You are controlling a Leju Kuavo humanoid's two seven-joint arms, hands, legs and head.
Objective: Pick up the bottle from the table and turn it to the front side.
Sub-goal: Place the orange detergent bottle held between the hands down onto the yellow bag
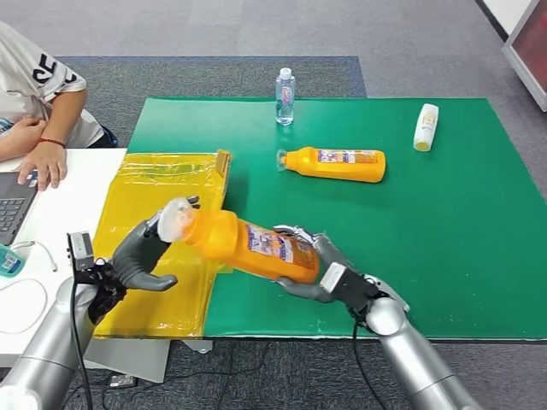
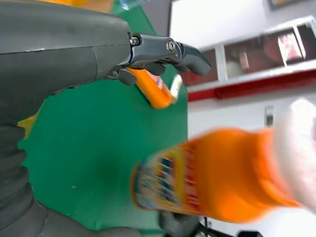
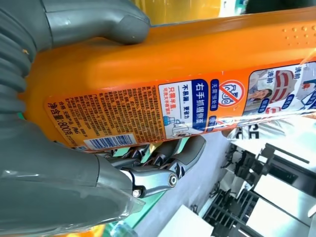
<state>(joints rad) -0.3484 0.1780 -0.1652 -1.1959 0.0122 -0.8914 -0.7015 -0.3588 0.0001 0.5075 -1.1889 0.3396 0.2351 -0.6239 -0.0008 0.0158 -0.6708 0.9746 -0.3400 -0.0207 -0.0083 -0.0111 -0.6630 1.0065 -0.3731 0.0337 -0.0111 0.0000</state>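
Operator: Status, left to right?

Manual: Your left hand waits spread beside the cap, apparently not gripping. The bottle is lifted over the mat's near-left edge, its base gripped by your right hand. Support the neck first, then roll slowly.

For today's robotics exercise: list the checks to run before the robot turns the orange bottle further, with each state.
1. Right hand grips the base end of the lifted orange plastic bottle: ok.
2. Left hand at its clear cap: ok; firm hold: cannot tell.
3. Bottle off the green mat: ok.
4. Barcode label faces the right wrist camera; front side turned out: cannot tell.
5. Second orange bottle lies apart: ok.
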